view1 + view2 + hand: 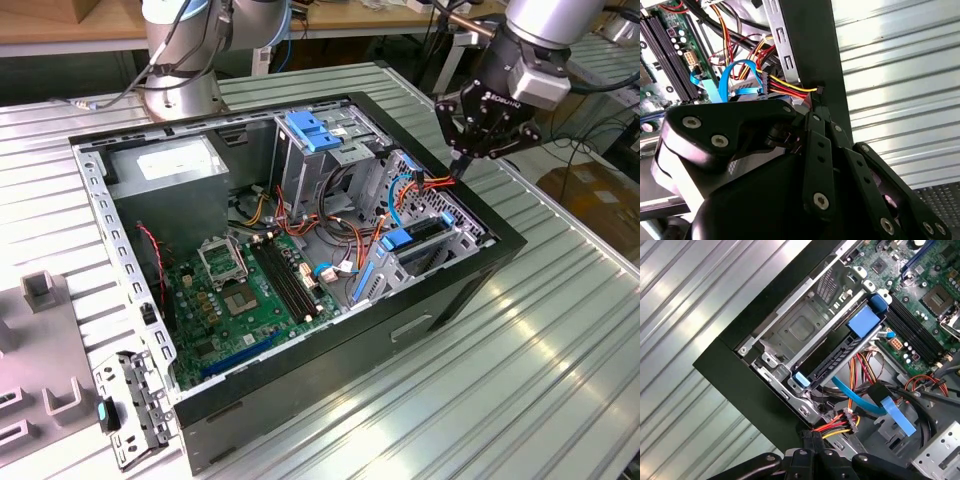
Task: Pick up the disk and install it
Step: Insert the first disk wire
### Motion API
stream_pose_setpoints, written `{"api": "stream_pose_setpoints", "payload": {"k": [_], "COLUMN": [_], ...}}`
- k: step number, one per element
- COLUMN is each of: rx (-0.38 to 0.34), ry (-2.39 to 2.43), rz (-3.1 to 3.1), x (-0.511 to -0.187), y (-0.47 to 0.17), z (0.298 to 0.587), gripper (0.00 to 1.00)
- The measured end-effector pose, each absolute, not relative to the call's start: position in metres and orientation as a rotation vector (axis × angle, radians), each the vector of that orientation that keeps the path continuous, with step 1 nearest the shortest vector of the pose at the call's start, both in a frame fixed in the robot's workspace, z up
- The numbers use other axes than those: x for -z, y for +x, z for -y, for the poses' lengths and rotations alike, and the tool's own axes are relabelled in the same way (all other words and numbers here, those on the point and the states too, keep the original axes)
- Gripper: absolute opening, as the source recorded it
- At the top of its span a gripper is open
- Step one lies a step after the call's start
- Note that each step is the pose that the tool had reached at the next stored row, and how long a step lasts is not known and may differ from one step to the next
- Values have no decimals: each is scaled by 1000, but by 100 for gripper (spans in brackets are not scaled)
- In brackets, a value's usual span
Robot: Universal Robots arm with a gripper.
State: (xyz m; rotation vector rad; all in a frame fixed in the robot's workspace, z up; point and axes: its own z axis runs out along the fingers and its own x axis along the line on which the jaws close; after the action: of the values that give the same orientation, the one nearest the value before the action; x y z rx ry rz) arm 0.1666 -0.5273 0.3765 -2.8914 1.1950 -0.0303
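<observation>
hovering at the far right rim of the open black computer case (pixel 470 285) in the exterior view, your black linkage gripper (pixel 458 170) has its fingers pinched together, their tips on the red, yellow and black power cable bundle (pixel 790 89). you can see that connector (pixel 850 421) just beside the fingertips in both wrist views. the disk with its blue plastic carrier rails (pixel 840 357) already sits inside the silver metal drive cage (pixel 790 335) at the case corner, a flat light-blue ribbon cable (pixel 865 400) running beside it, the green motherboard (pixel 250 290) beyond.
</observation>
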Motion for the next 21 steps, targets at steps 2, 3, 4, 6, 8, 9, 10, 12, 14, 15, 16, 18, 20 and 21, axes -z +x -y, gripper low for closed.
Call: {"api": "stream_pose_setpoints", "payload": {"k": [2,3,4,6,8,9,10,12,14,15,16,18,20,21], "rx": [50,51,53,54,59,63,68,74,88,90,91,91,91,91], "ry": [-2909,-2918,-2928,-2946,-2975,-2996,-3016,-3033,-3069,-3077,-3078,-3078,-3076,-3076], "rz": [-1135,-1111,-1081,-1027,-931,-876,-831,-807,-781,-776,-773,-773,-772,-772], "x": [-377,-377,-377,-377,-377,-377,-377,-377,-377,-377,-376,-376,-375,-375], "y": [167,167,167,167,167,167,167,166,166,165,165,164,164,164], "z": [527,527,527,527,527,527,527,527,527,527,527,527,526,525], "gripper": [11,11,11,11,11,17,17,18,25,25,26,32,32,32]}}
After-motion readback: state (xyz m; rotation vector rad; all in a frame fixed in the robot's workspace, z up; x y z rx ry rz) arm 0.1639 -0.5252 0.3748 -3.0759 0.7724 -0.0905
